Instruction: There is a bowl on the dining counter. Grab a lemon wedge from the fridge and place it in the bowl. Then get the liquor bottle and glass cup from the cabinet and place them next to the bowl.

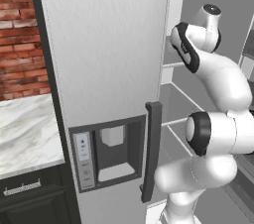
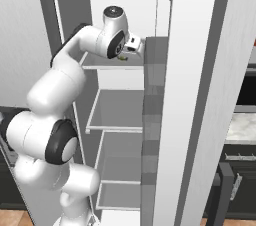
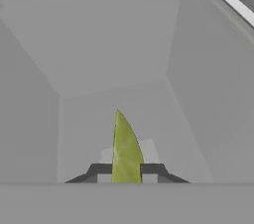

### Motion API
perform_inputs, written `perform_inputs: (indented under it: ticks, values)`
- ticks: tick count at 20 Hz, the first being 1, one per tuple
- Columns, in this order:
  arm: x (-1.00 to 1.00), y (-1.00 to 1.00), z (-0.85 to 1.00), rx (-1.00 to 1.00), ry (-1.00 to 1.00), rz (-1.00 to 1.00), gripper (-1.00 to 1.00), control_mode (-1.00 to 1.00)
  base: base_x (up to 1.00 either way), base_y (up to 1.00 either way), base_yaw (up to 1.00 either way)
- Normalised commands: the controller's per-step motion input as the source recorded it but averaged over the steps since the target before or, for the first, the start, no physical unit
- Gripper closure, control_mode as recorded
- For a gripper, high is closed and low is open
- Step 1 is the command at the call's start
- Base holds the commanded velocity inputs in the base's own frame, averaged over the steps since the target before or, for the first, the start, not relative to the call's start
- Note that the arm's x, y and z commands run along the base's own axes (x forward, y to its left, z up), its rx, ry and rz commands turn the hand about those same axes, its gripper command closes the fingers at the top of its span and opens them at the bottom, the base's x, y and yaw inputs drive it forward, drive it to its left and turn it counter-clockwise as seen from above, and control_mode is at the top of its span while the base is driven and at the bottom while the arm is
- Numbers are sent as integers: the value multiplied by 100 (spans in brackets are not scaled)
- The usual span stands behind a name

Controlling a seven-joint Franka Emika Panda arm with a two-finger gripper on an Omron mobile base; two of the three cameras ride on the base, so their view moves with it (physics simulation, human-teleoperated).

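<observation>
One lemon wedge (image 3: 126,151) sits pinched between the two dark fingertips (image 3: 151,170) of the gripper (image 3: 126,171), its pointed end sticking out ahead of them. In the hand view it is a thin yellow-green sliver standing on edge, with a grey shelf floor and grey walls beyond it. In the right base view a small greenish speck (image 2: 123,57) shows at the end of the hand (image 2: 133,45), just above the upper shelf (image 2: 107,66) of the fridge (image 2: 120,0), so the wedge is inside the open fridge compartment, lifted slightly off that shelf.

The jaws are pressed in on the wedge from both sides, with only its thickness between them.

In the right base view three shelves can be counted in the fridge: the upper one, a middle one (image 2: 115,112) and a lower one (image 2: 120,192). The two below the hand carry nothing I can make out.

One arm (image 2: 55,90) reaches in from the lower left of that view. One open door (image 2: 192,110) stands to its right, edge on.

In the left base view the other door (image 1: 104,44) is closed, with one dark handle (image 1: 151,151) and one dispenser recess (image 1: 114,151). Left of it lie a marble counter (image 1: 25,134) and a brick wall (image 1: 20,34).
</observation>
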Motion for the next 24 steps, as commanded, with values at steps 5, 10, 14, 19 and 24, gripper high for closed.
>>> perform_inputs:
  ticks: [5,10,14,19,24]
  values:
    - [-83,0,5,1,-10,0,100,-100,0,0,0]
    - [-95,0,22,0,0,0,100,-100,0,0,0]
    - [-99,6,13,0,0,0,100,-100,0,0,0]
    - [-95,13,16,0,2,0,100,-100,0,0,0]
    - [-85,23,7,0,1,0,100,-100,0,0,0]
